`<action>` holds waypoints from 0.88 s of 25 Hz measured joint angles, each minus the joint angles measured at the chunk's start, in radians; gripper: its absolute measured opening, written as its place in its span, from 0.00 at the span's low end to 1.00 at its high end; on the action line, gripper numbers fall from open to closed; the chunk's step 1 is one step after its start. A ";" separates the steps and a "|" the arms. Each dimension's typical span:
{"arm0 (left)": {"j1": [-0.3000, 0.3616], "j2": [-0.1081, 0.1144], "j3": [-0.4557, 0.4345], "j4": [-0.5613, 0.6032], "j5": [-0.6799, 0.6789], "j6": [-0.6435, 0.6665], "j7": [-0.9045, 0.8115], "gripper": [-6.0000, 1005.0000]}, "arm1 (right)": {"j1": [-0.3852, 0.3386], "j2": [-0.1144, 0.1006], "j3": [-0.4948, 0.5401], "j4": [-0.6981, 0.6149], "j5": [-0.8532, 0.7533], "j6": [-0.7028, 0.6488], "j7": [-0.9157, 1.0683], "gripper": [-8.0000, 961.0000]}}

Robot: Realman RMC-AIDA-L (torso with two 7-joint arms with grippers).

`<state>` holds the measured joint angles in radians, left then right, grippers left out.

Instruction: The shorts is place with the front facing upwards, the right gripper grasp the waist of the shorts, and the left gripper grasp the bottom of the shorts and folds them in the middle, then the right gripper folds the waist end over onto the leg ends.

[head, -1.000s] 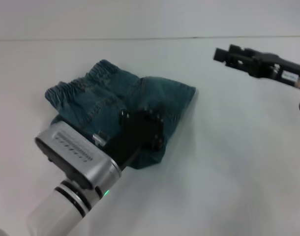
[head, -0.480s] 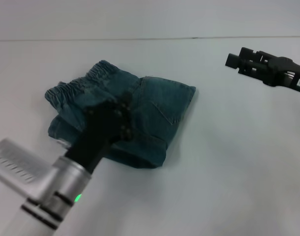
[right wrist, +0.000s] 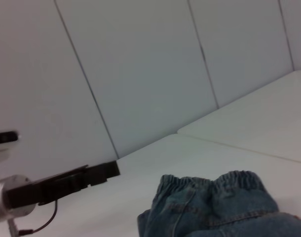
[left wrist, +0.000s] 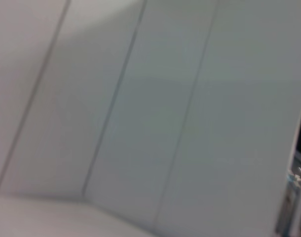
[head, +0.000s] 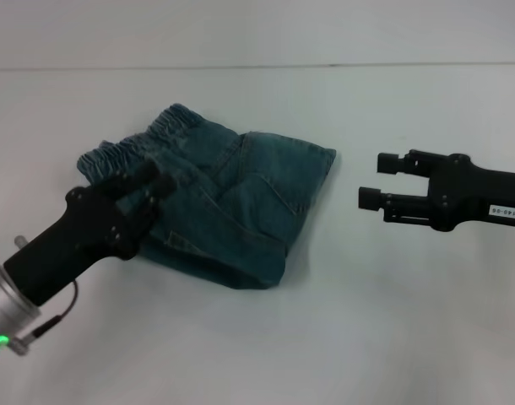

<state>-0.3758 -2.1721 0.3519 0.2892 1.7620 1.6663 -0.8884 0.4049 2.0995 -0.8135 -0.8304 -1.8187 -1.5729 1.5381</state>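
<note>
Now folded shorts [head: 219,198] between left pincer [head: 152,179] and right pincer [head: 371,180].

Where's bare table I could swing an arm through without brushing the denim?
Bare table runs along the near edge below the shorts, and between their right side and the open right gripper. The far strip is also free. It is crowded at the left, where the left gripper overlaps the waist.

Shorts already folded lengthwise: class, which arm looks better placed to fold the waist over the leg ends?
Probably left: the left tool is beside the waist; the right tool is beyond the shorts' opposite edge.
</note>
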 joint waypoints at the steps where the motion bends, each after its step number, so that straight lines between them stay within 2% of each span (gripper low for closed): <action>1: 0.010 -0.001 0.042 0.068 0.006 -0.009 -0.069 0.23 | 0.002 0.000 -0.010 0.000 0.001 0.002 0.004 0.85; 5: 0.051 -0.003 0.228 0.283 0.025 -0.090 -0.301 0.31 | 0.014 0.000 -0.028 -0.001 0.001 0.006 0.007 0.85; 9: 0.103 -0.003 0.371 0.446 0.017 -0.136 -0.399 0.39 | 0.028 -0.001 -0.052 -0.002 0.001 0.016 0.008 0.86; 14: 0.124 -0.003 0.427 0.543 0.022 -0.153 -0.464 0.63 | 0.032 -0.001 -0.130 -0.028 0.000 0.069 0.045 0.87; 20: 0.120 -0.003 0.431 0.558 0.020 -0.157 -0.477 0.86 | 0.030 -0.001 -0.195 -0.058 0.000 0.112 0.075 0.89; 22: 0.118 -0.003 0.432 0.559 0.020 -0.158 -0.478 0.88 | 0.031 -0.001 -0.196 -0.058 0.000 0.114 0.075 0.92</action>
<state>-0.2578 -2.1752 0.7836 0.8478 1.7816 1.5085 -1.3663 0.4358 2.0984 -1.0097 -0.8884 -1.8188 -1.4592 1.6135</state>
